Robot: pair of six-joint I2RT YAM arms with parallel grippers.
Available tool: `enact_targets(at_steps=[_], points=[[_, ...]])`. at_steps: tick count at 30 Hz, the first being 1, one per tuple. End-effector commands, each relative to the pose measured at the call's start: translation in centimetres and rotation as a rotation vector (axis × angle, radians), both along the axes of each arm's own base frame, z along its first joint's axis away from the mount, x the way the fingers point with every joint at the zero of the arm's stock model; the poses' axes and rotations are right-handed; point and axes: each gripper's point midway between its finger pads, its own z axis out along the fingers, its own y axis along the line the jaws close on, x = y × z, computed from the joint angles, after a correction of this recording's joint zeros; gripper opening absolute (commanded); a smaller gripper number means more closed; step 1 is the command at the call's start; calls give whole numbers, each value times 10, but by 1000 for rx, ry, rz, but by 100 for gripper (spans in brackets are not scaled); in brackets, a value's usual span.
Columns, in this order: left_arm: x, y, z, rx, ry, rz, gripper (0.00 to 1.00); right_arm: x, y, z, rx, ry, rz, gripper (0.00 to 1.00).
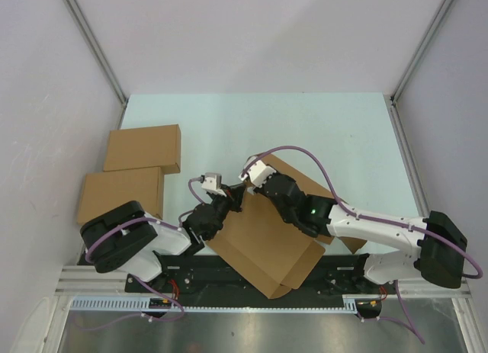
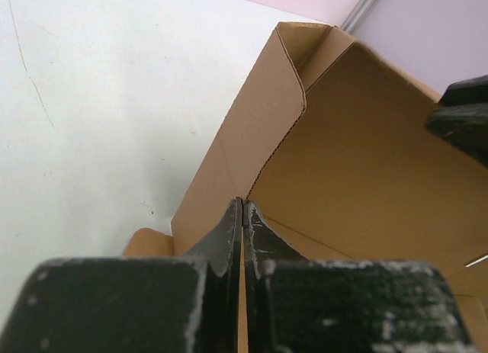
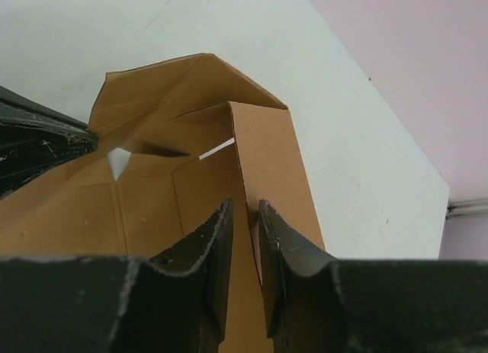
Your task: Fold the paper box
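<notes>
The paper box (image 1: 263, 242) is a brown cardboard sheet partly folded up, lying askew between the two arms at the near edge of the table. My left gripper (image 1: 229, 197) is shut on the box's upright left wall (image 2: 252, 139), and the thin cardboard edge runs between its fingertips (image 2: 242, 204). My right gripper (image 1: 255, 189) straddles a raised wall panel (image 3: 267, 155) at the far corner. Its jaws stand a little apart with the cardboard between them (image 3: 244, 208). In the right wrist view the left gripper's fingers (image 3: 38, 139) show at the left edge.
Two finished flat brown boxes (image 1: 142, 149) (image 1: 120, 193) lie at the left side of the pale green table (image 1: 320, 132). White walls and metal posts enclose the table on three sides.
</notes>
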Motion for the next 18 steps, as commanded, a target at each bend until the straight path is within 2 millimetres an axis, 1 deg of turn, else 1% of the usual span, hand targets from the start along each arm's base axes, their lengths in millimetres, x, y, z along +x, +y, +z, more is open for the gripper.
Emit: enact_targets(at_steps=[1,7,10,11,13,14,18], points=[[1,-5,13,-33,-38,1,1,5,2,1,-3,12,-28,23],[-2,-9,13,-49,-35,-24,3,10,-2,-9,-50,5,-69,19],[-3,-10,13,-50,-34,-30,3,11,-2,-8,-44,4,-75,18],[-3,-9,12,-46,-33,-27,3,11,-3,-3,-24,-4,-80,20],[-3,-8,9,-40,-27,-24,2,10,-5,3,-15,-14,-83,26],[-2,-9,9,-39,-26,-23,2,11,-3,14,27,-38,-84,34],[-2,-10,6,-33,-22,-24,2,8,-6,32,37,-92,-94,44]])
